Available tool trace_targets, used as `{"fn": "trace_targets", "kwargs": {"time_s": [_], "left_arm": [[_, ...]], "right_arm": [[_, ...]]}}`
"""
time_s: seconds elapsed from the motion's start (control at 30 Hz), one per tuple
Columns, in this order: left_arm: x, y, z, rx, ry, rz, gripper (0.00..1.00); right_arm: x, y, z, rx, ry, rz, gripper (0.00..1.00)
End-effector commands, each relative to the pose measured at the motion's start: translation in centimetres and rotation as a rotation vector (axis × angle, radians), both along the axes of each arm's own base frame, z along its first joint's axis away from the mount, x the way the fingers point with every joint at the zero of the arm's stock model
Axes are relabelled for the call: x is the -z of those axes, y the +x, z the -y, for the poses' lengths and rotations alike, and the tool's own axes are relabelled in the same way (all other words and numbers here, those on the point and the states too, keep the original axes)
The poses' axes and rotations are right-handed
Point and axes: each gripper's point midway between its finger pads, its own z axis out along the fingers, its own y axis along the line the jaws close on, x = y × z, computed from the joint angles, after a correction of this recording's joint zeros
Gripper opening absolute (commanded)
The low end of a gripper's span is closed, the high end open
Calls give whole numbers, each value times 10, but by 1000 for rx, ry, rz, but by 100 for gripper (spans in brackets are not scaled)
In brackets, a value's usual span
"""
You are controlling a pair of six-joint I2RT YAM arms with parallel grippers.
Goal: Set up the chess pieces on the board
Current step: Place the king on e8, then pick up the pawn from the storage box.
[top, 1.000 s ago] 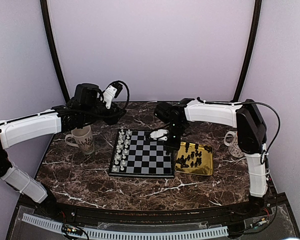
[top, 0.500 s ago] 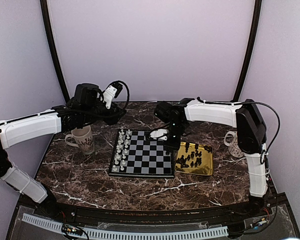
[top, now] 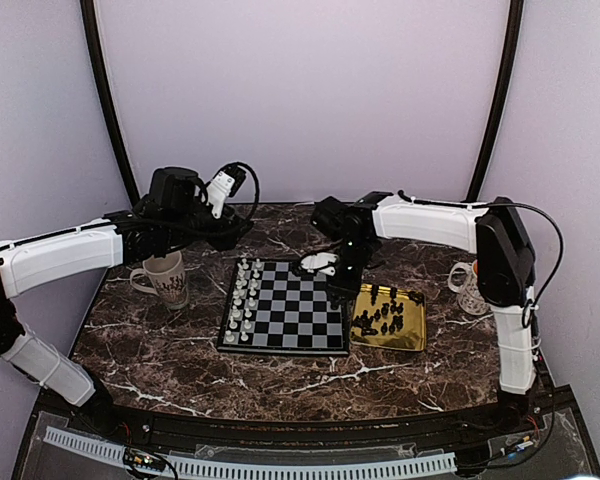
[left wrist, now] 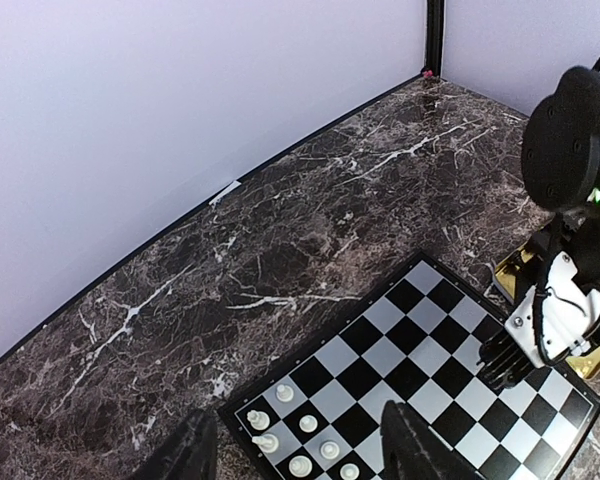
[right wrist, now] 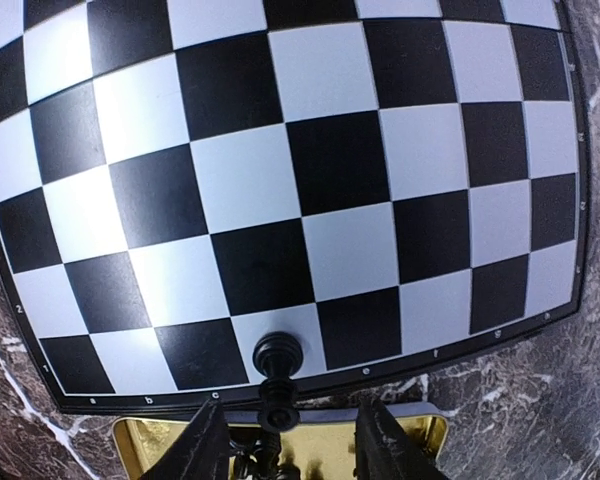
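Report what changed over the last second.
The right hand opened, letting go of a black piece that now stands on the board, in the edge row nearest the gold tray, and shifted slightly. The left hand and the pale pieces stayed put.

The board (top: 298, 322) is flat and a bit skewed: black and pale grey squares, thin black rim, with tiny letters and numbers along the edge in the right wrist view. The pale pieces (top: 245, 296) are all upright in two rows down its left side. Most of the middle is bare. One black piece (right wrist: 278, 354) sits on a pale square in the edge row on the right side. The other black pieces (top: 384, 316) are bunched on a gold tray (top: 414, 338) just beside that edge, a few upright, the rest too small to tell.
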Motion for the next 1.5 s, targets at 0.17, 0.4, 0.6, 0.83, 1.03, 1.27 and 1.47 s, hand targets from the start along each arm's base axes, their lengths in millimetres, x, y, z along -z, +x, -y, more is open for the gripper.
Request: {"fn": "trace_targets", "kwargs": {"time_s": [0.17,0.4,0.6,0.83,1.03,1.27,1.47], "left_arm": [[-4,2,1,-18,-24,-39,99],[-6,6,9,-2,-22,-64,99],[-19,3,15,-4,-83,-75,99],[5,38,-5,-182,39,-2,99],[-4,42,21,-102,-46,-41,98],[-21,15,61,131,-129,-85,79],[-8,-36,112,302,-79,-149,67]], "right_arm": [[-123,24,19,103,291,161,100],[-137,36,98,270,374,305,100],[-127,11,147,362,494,386,100],[-143,16,205,570,631,586,100],[-125,29,238,713,602,669,100],[-114,34,223,664,586,536,100],[-107,13,193,503,650,376,100]]}}
